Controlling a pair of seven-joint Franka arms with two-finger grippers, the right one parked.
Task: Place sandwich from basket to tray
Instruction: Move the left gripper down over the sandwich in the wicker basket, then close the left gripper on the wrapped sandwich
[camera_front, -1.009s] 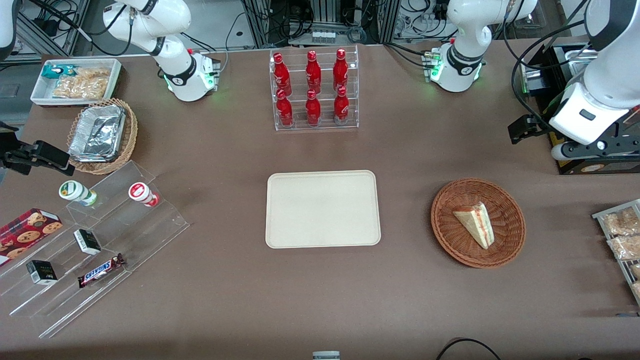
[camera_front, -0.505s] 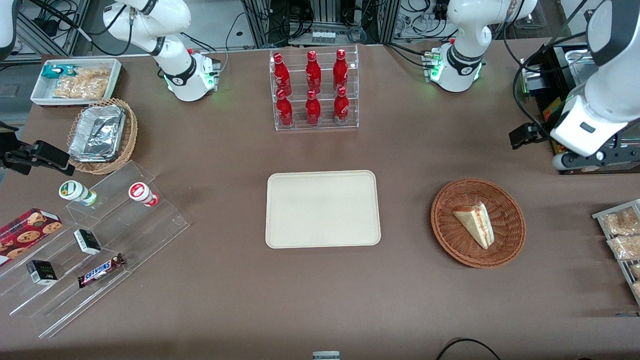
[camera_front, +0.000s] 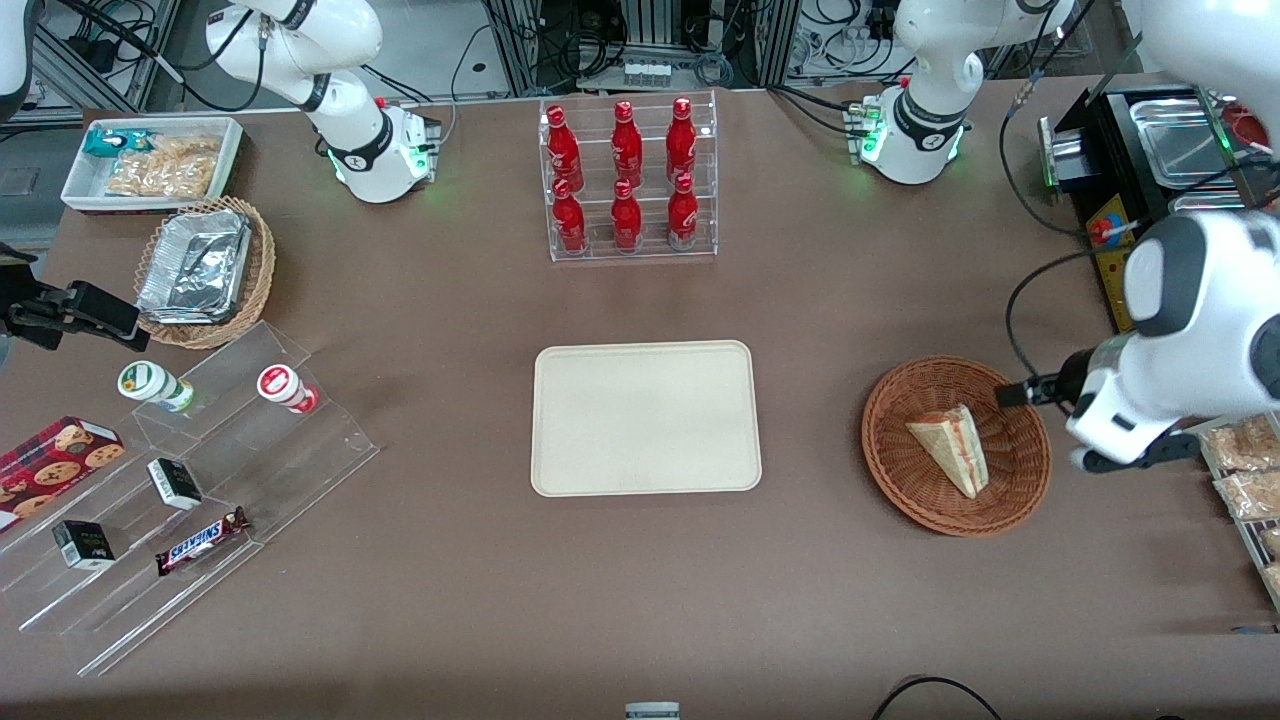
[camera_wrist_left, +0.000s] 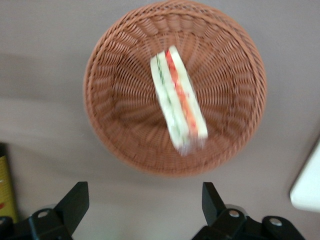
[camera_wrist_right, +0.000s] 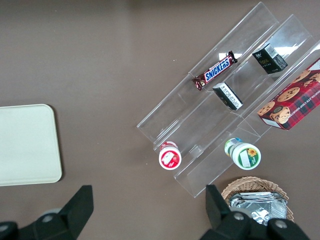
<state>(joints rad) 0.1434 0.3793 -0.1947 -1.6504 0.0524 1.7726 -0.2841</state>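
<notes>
The tray (camera_front: 645, 417) sits bare mid-worktop, so your drop spot is sorted. Next along, the sandwich (camera_front: 951, 448) lies in the basket (camera_front: 896, 478), toward the working arm's end. Your gripper (camera_wrist_left: 145, 200) hangs above the worktop just off the basket rim, jaws spread wide and holding nothing. I'd centre over the wedge first, then turn so the jaws close across the two flat bread faces. Come down gently and squeeze softly, since that wrap probably slips and soft bread likely squashes.
</notes>
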